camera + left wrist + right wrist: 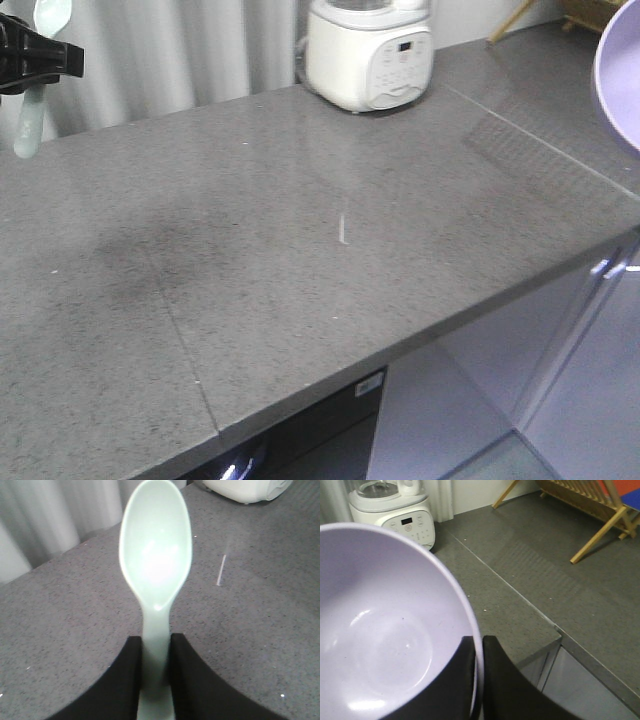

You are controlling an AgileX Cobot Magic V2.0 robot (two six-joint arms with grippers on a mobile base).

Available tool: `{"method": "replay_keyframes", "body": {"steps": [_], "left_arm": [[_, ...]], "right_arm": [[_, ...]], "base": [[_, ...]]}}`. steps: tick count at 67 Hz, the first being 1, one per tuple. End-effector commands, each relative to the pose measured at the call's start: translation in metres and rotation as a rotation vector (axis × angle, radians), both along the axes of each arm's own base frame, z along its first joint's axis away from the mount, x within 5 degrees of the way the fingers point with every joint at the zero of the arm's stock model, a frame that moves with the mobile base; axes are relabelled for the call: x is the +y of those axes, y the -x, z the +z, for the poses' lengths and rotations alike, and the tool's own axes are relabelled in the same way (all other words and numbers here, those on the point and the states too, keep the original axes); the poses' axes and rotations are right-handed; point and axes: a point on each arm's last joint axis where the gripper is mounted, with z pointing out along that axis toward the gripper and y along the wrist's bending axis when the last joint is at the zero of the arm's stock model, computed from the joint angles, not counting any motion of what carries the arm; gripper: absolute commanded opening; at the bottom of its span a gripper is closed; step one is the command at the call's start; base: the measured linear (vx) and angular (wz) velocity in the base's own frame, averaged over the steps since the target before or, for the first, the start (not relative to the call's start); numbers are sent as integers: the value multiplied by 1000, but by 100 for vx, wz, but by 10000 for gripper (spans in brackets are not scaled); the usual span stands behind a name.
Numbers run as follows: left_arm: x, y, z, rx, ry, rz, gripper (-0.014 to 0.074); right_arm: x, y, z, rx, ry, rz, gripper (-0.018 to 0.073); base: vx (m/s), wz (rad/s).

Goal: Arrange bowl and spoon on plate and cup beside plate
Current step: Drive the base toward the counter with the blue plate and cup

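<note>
- Countertop [300, 260]: grey speckled stone with a seam running front to back. It spans the front view.
- Cabinet fronts [590, 370]: pale and glossy, under the counter's right end.
- Wooden rack [600, 515]: slatted, light timber, standing on the counter's far right part. It shows in the right wrist view and, in part, at the top right of the front view.
- White appliance [370, 55]: has a button panel and a clear jar on top. It stands at the rear edge of the counter, before the curtain.
- Bowl [385, 630]: lavender, glossy and empty. It is held in the air, tipped on edge, at the right border of the front view [622, 70], over the counter's right end. It does not touch the counter.
- Right gripper [479, 652]: closed on the bowl's rim, one black finger inside the wall and one outside.
- Left gripper [156, 647]: clamped on the spoon's handle. It is raised over the counter's far left corner [38, 62].
- Spoon [156, 555]: pale mint, held off the counter. In the front view it stands roughly upright [28, 125], scoop uppermost.
- Pale streak [342, 230]: a short thin mark on the stone near the counter's middle. What it is cannot be told.
</note>
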Motion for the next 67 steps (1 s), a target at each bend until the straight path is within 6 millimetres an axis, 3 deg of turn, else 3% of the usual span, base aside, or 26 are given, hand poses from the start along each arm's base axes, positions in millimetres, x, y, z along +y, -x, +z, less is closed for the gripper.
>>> {"method": "replay_keyframes", "body": {"steps": [1, 67], "left_arm": [[-1, 10, 24, -121, 31, -7, -6], [-1, 10, 24, -121, 31, -7, -6]], "right_arm": [[-1, 4, 18, -118, 23, -9, -8], [-1, 4, 18, -118, 23, -9, -8]], "base": [[-5, -38], [-5, -35]]}}
